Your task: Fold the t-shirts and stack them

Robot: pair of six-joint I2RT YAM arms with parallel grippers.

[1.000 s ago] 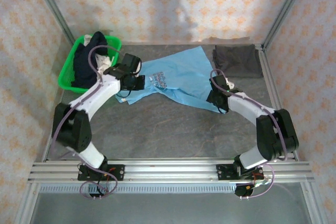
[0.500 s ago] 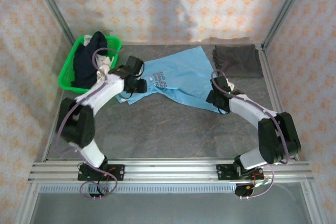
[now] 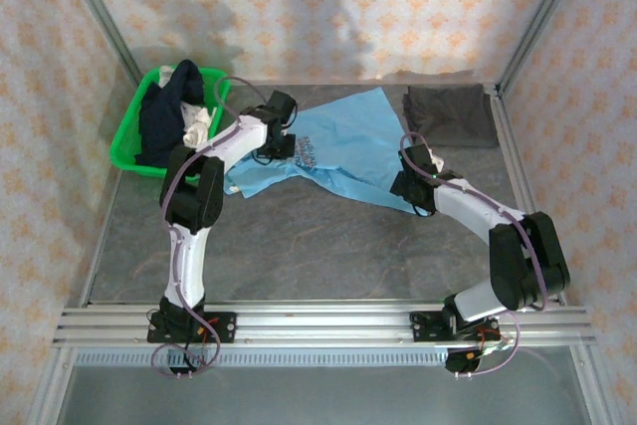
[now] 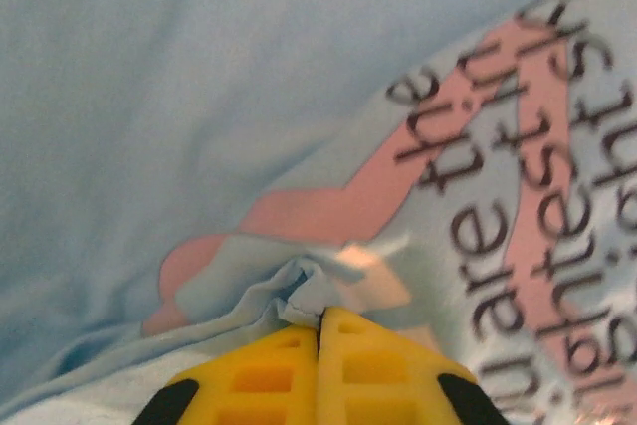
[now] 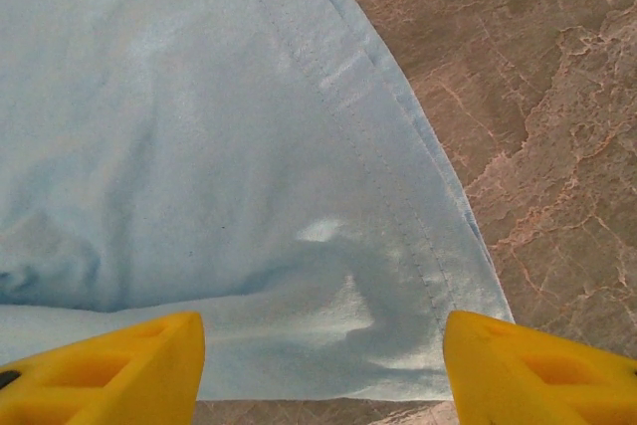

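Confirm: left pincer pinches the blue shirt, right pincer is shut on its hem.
Not quite: the right pincer is open, jaws wide apart over the hem of the blue shirt, per the right wrist view. The left pincer does pinch the shirt.

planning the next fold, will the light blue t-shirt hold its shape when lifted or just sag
Probably floppy: the light blue t-shirt bunches into a pucker where the left gripper pinches it. Likely to wrinkle rather than slide if pushed: it lies rippled on the table.
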